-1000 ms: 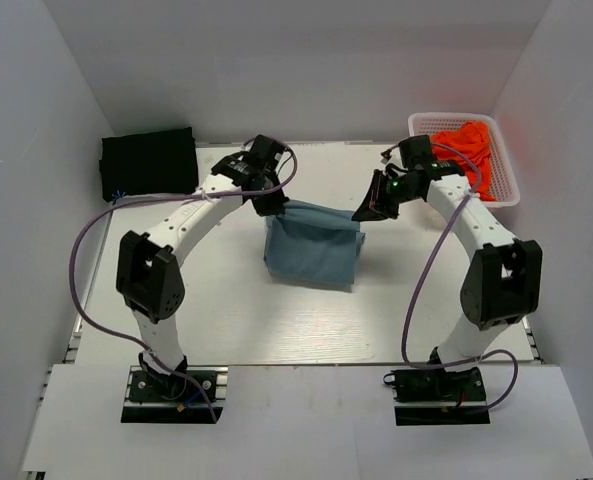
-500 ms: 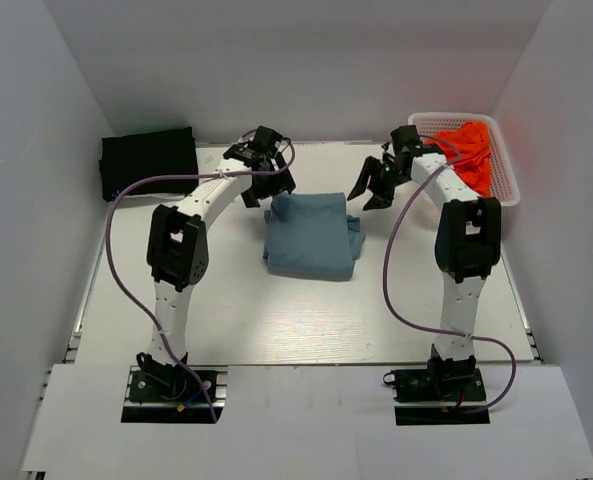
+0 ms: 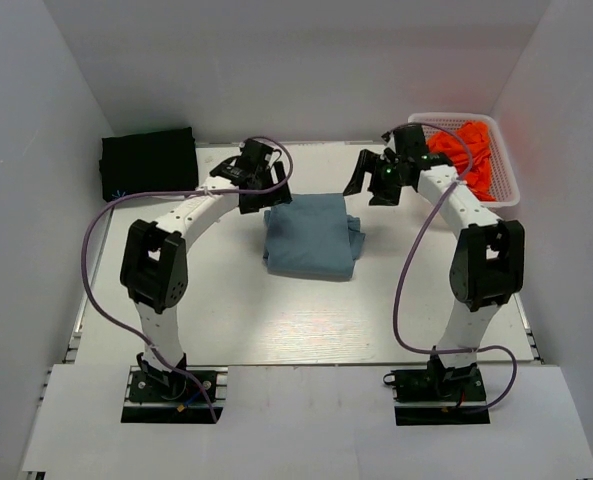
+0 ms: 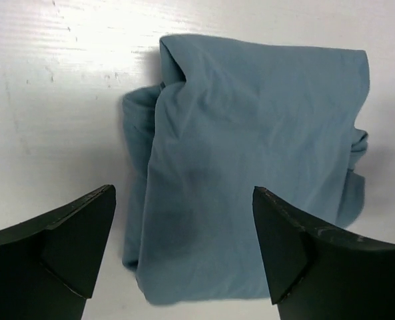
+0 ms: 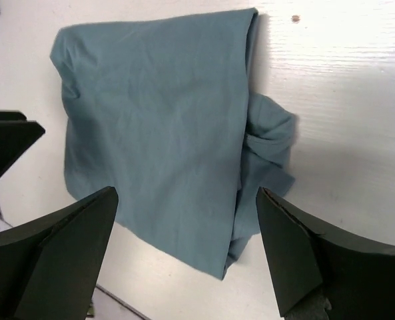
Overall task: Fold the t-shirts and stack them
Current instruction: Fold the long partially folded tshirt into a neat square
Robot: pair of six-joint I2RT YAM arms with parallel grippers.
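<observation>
1. Blue t-shirt (image 3: 309, 236) lies folded in the middle of the counter (image 3: 226, 300). The left tool (image 3: 259, 192) and right tool (image 3: 370, 186) hang near its far corners, both wide apart, holding nothing. Black shirts (image 3: 149, 160) sit far left; orange ones (image 3: 466, 148) fill the basket (image 3: 509, 196).
2. Left wrist: a loose bit (image 4: 136, 117) sticks out one side. I think it should be tucked in first.
3. Right wrist: a lump (image 5: 270, 147) bunches at one edge. Lift the whole fold gently so it keeps flat. No words or labels show.

Matt cloth t-shirt (image 4: 250, 153) (softly creased) on lightly glossy table (image 4: 50, 87).
</observation>
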